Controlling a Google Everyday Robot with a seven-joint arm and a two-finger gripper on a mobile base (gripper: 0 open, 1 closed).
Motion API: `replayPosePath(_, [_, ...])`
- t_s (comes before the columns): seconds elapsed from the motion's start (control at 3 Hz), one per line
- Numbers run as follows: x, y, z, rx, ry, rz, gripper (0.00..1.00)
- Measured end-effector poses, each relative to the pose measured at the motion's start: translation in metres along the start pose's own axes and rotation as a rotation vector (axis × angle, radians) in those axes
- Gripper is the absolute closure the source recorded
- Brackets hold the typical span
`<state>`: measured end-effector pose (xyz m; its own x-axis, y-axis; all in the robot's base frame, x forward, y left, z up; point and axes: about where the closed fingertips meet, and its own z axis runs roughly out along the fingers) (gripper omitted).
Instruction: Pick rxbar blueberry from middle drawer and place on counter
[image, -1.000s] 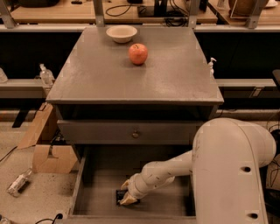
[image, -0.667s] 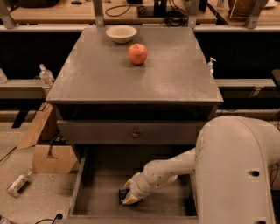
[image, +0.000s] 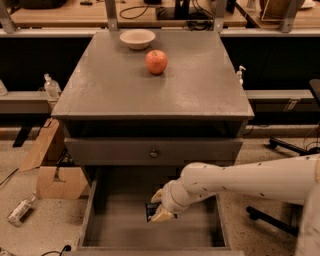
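Pincer (image: 159, 206) around rxbar blueberry (image: 150, 212), middle drawer (image: 122, 226)

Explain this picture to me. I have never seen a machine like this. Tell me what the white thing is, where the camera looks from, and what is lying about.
The white tube is a robot's arm, ending in a two-fingered claw. There is one camera, looking down at a grey cabinet from its front; where it is mounted cannot be told. On the counter stand a pale bowl at the back and a red apple just in front of it. Below, the middle drawer is pulled open. The claw is lifting up out of it and appears to grip a dark bar, the rxbar blueberry, between its fingers.
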<state>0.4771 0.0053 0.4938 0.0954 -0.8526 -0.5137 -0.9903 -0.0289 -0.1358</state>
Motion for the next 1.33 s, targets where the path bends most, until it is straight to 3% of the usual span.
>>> replayPosePath(0.67, [0.000, -0.036, -0.171, 0.081, 0.002, 0.074, 1.00])
replayPosePath(1.33, [-0.018, -0.054, -0.320, 0.111, 0.052, 0.151, 1.00])
